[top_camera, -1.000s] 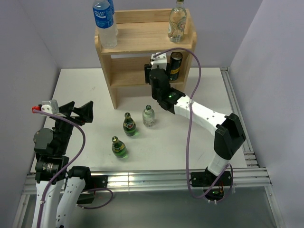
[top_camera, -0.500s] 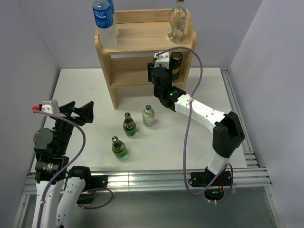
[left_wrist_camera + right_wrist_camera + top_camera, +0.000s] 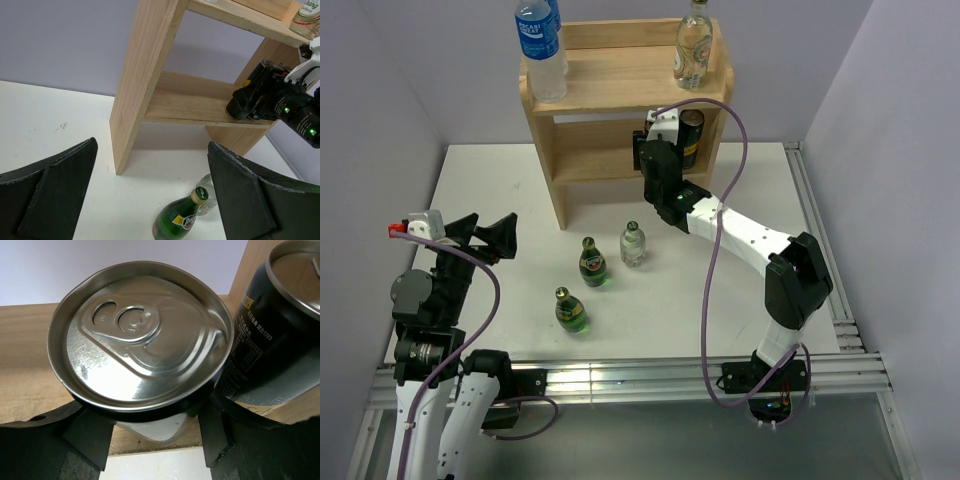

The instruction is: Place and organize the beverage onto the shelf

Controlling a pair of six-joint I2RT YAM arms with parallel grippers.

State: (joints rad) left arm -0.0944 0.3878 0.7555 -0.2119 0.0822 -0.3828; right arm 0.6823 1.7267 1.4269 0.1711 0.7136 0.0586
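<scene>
Right claw (image 3: 150, 440): clamped on a slim dark can (image 3: 142, 347), gripping its sides below the silver pull-tab lid.
Held can: at the lower tier of the pale wooden shelf (image 3: 620, 75), near its right end, just beside a second can (image 3: 280, 325).
Second can: dark, with fine pale print I cannot read.
Left claw (image 3: 150, 200): wide open and empty, near the table's (image 3: 500, 180) left edge.
Mid-table: green bottle (image 3: 592, 263), second green bottle (image 3: 570, 310), clear bottle (image 3: 633, 243).

The can (image 3: 140, 340) has a glossy, smooth metal top; the shelf (image 3: 620, 80) is matt wood.
</scene>
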